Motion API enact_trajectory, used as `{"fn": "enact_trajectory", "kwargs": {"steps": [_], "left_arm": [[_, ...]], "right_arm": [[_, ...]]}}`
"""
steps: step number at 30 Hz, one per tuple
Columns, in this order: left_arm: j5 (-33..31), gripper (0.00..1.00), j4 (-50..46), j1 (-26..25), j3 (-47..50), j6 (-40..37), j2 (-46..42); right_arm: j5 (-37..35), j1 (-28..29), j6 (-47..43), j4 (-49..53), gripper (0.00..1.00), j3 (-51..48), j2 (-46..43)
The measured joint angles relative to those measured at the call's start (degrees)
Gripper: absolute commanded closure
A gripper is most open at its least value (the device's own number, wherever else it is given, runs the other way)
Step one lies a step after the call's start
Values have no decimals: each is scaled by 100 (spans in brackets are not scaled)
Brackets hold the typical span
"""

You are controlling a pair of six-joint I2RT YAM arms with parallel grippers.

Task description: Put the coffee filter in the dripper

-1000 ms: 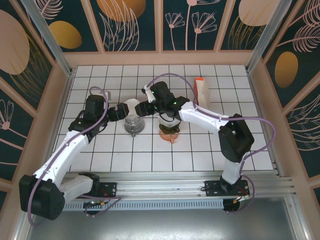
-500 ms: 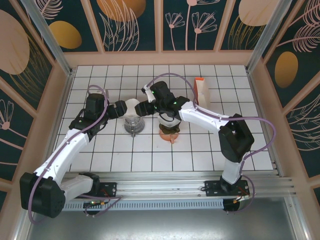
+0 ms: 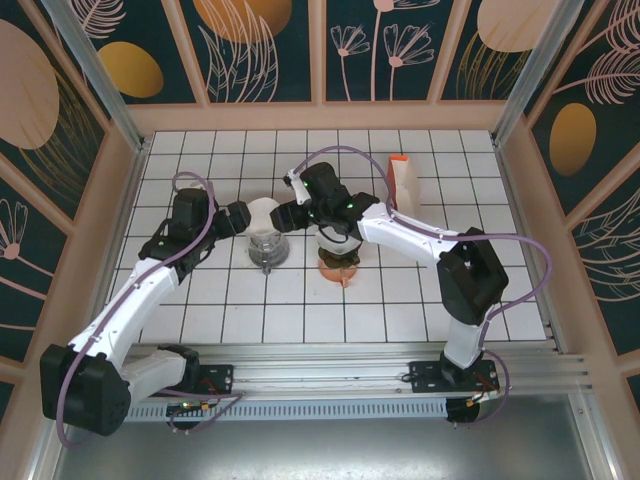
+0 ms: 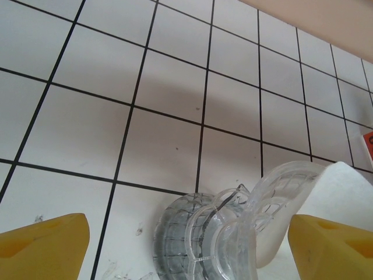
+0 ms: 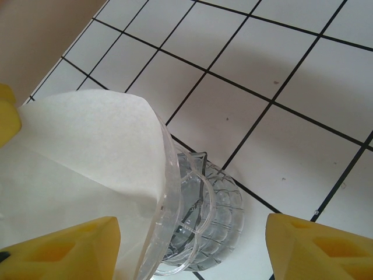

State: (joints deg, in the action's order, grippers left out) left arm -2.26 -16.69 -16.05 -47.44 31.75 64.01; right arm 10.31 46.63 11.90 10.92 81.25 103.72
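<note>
A white tiled table (image 3: 400, 290) with black grid lines sits inside walls painted with flowers. Left of centre in the top view is the dripper (image 3: 267, 248), clear and ribbed. The filter (image 3: 262, 213) is a plain white paper cone, its lower part tucked inside the dripper's rim and the rest rising above it.

The left gripper (image 3: 241, 216) hangs just left of the filter, jaws spread wide, grasping nothing. In its wrist view the dripper (image 4: 204, 233) lies bottom centre between the yellow pads (image 4: 44, 249), with the filter (image 4: 344, 192) at lower right.

The right gripper (image 3: 284, 215), just right of the filter, is also released. In its wrist view the filter (image 5: 87, 146) spreads across the left, reaching the lower-left pad; I cannot tell whether they touch.
</note>
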Motion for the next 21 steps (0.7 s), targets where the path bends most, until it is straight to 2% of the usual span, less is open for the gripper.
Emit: {"fn": "enact_trajectory", "kwargs": {"steps": [21], "left_arm": [[7, 10, 258, 0, 535, 243, -240]], "right_arm": [[-22, 15, 44, -85, 32, -28, 35]]}}
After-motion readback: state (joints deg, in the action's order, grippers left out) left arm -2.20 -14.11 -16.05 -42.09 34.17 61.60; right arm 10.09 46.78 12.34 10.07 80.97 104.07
